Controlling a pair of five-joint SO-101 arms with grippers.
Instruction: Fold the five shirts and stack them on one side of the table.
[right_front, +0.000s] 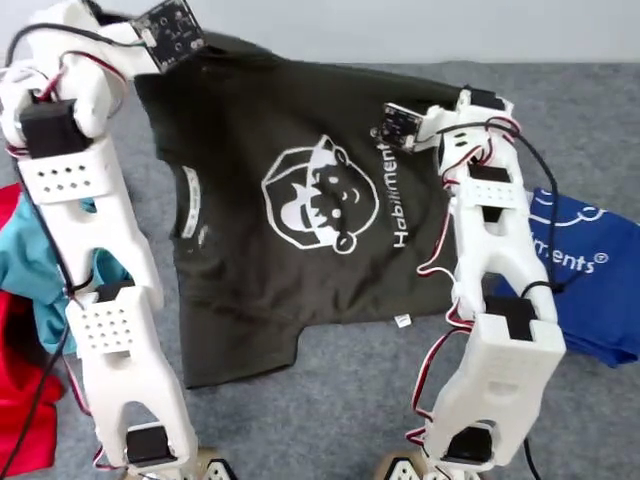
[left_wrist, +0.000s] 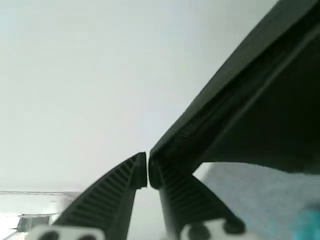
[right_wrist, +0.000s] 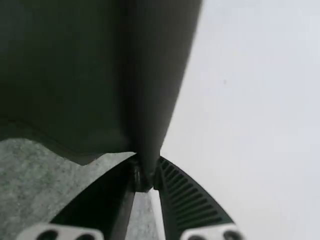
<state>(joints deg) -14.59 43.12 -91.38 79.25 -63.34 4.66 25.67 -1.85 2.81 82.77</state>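
Across the centre of the high view, a dark shirt with a white printed face is spread front up on the grey table. The left gripper and right gripper each pinch its upper edge.

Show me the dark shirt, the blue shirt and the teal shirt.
dark shirt (right_front: 300, 290), high view, plain fabric below its white print.
blue shirt (right_front: 600, 310), high view, plain fabric below its white lettering.
teal shirt (right_front: 25, 260), high view, its bunched middle.
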